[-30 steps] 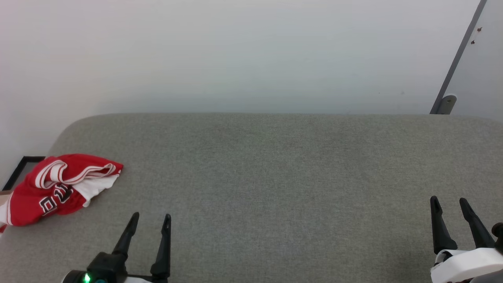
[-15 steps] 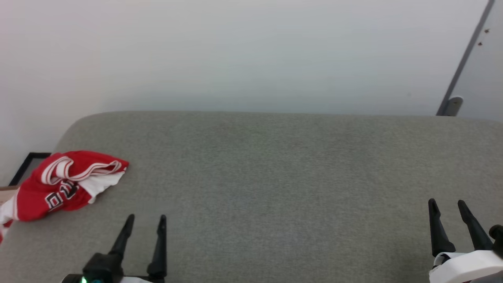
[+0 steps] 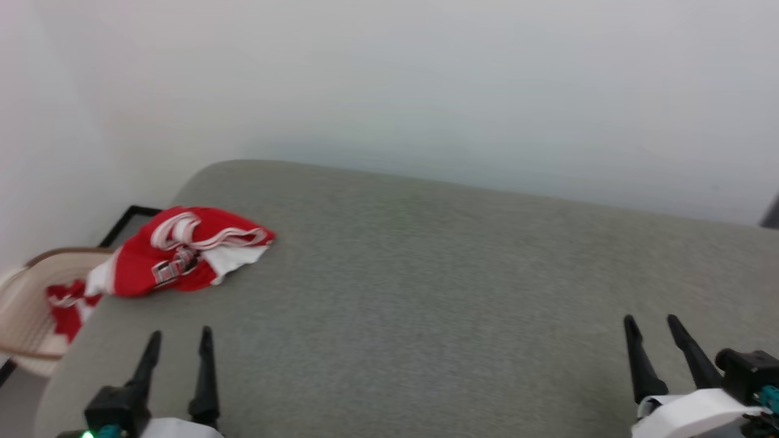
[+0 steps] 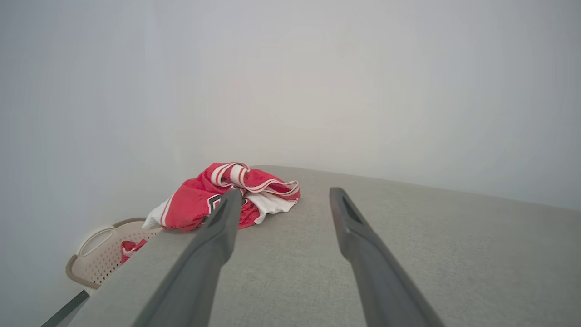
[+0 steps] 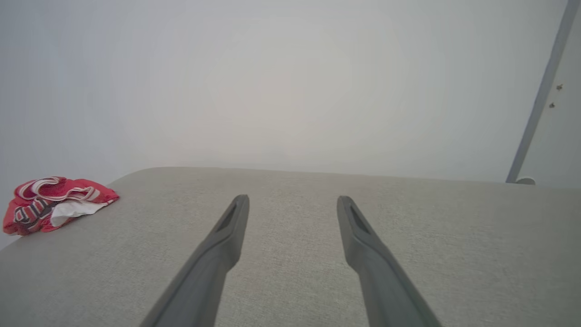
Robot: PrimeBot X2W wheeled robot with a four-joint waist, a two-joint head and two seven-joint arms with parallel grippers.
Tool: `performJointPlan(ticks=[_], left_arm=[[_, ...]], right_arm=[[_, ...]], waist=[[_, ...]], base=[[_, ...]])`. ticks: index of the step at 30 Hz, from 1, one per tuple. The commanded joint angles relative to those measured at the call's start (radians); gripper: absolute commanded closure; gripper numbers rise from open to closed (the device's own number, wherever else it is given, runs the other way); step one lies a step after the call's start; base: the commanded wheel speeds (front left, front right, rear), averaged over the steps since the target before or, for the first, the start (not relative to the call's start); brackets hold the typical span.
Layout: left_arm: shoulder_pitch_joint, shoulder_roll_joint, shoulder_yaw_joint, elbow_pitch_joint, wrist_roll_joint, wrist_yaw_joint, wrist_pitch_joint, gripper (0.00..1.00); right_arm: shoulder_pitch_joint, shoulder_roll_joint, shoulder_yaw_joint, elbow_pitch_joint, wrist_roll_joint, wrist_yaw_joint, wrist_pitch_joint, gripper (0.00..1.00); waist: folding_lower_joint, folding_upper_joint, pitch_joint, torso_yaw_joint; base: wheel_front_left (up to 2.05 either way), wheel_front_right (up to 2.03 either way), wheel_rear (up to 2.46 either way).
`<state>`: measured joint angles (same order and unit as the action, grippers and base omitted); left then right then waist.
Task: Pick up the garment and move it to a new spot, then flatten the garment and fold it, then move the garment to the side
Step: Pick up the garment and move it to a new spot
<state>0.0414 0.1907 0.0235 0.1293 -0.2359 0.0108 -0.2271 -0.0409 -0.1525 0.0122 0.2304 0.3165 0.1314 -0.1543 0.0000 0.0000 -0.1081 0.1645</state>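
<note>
Camera: head view has swung left since 1 second ago, bringing a basket (image 3: 27,304) into sight.
Garment (image 3: 182,252): bunched at the grey surface's (image 3: 426,292) far-left corner, one end trailing into the basket.
Left gripper (image 3: 179,340): wide, empty, short of it.
Right gripper (image 3: 651,325): wide, empty, well apart.
Meaning: pickup not yet begun; robot appears to be turning toward it.
</note>
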Motion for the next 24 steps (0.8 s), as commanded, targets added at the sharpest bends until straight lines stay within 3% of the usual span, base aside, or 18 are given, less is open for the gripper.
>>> performJointPlan(ticks=[1,13,18,24], left_arm=[[0.009,0.009,0.011,-0.008,-0.007,0.01,0.005,0.0],[0.026,0.025,0.031,-0.071,-0.04,0.027,0.069,0.0],[-0.001,0.037,0.025,-0.086,-0.054,0.013,0.098,0.0],[-0.074,0.073,0.029,-0.101,-0.09,-0.014,0.171,0.0]], right_arm=[[-0.017,0.003,0.013,0.003,0.011,-0.001,-0.002,0.0],[-0.045,0.018,0.069,0.056,0.023,-0.001,-0.023,0.0],[-0.051,0.012,0.077,0.065,0.026,-0.001,-0.03,0.0],[-0.06,-0.004,0.088,0.062,0.025,-0.001,-0.017,0.0]], waist=[[0.0,0.0,-0.025,0.079],[0.0,0.0,-0.04,0.218],[0.0,0.0,-0.026,0.222],[0.0,0.0,0.011,0.18]], base=[[0.0,0.0,0.0],[0.0,0.0,0.0],[0.0,0.0,0.0],[0.0,0.0,0.0]])
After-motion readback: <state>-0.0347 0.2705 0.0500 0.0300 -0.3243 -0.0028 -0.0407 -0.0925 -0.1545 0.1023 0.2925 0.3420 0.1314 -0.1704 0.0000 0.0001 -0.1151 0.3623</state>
